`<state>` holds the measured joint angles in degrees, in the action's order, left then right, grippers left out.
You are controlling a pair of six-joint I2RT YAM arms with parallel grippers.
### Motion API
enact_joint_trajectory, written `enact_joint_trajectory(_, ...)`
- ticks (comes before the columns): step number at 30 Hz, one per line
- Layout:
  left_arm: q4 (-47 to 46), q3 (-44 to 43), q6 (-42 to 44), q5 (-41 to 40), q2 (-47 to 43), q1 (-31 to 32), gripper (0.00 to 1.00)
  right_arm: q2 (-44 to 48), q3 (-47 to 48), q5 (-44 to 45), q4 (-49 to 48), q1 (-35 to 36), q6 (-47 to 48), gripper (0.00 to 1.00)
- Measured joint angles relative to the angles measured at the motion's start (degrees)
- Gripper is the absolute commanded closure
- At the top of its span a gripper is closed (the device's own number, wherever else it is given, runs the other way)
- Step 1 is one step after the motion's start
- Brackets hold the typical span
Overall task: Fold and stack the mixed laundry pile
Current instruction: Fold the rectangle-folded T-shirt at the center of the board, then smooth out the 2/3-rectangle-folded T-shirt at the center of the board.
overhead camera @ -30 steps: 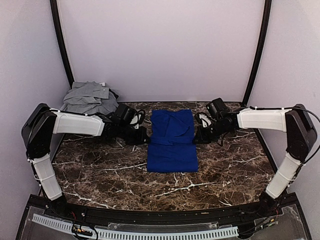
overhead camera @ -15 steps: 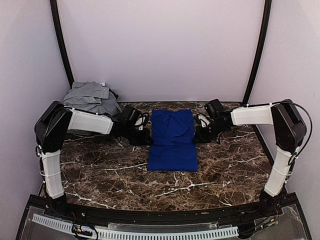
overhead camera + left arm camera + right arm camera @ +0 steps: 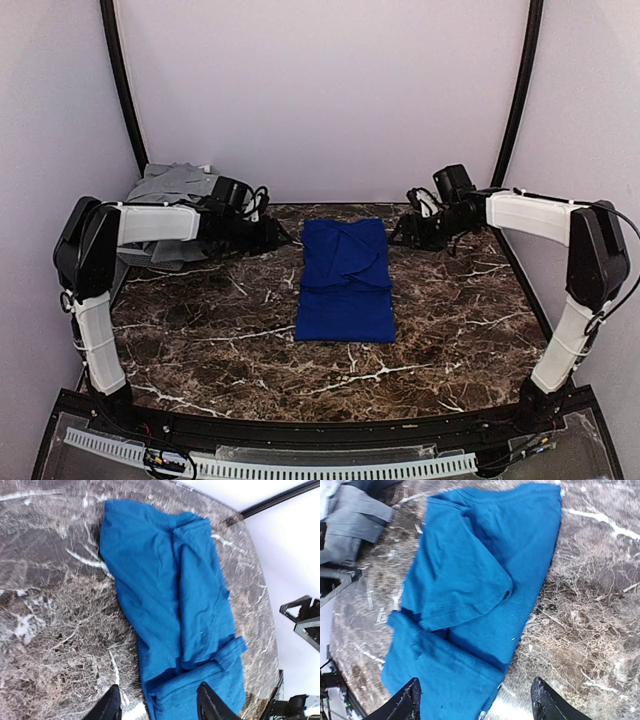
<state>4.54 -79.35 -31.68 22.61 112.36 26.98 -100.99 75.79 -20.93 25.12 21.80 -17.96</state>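
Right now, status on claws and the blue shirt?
Both open, empty: left claw, right claw, hovering either side. Between them blue T-shirt, folded flat. Far left, grey laundry pile, apart from it.

Pale walls (image 3: 320, 90), black corner posts (image 3: 122, 85), brown marble table (image 3: 200, 340) (white-veined).

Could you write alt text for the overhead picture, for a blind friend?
A folded blue T-shirt lies in the middle of a dark marble table. The left claw and right claw flank it, both open, neither holding it. Grey clothes are heaped in the far-left corner.
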Motion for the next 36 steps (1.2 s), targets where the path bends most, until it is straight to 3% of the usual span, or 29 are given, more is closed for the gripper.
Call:
enact_joint_trajectory(5, -1.9, 5.1, 0.7, 2.6, -6.9, -0.2, 0.48, 5.7, -4.4, -5.9, -0.5, 0.3, 0.3, 0.30)
enact_joint_trajectory(10, -4.1, 11.9, 1.2, 3.6, -10.8, 3.9, 0.55, 8.2, -10.5, -9.9, -2.0, 6.4, -1.1, 0.33)
enact_joint_trajectory(19, -8.5, 12.8, -0.2, 4.4, -3.6, 10.3, 0.59, 0.1, -13.3, -13.6, -8.3, 10.1, -4.8, 0.36)
enact_joint_trajectory(36, -12.2, 6.6, -1.9, 5.0, 7.2, 10.8, 0.60, -10.2, -7.7, -12.7, -11.4, 9.9, -4.6, 0.37)
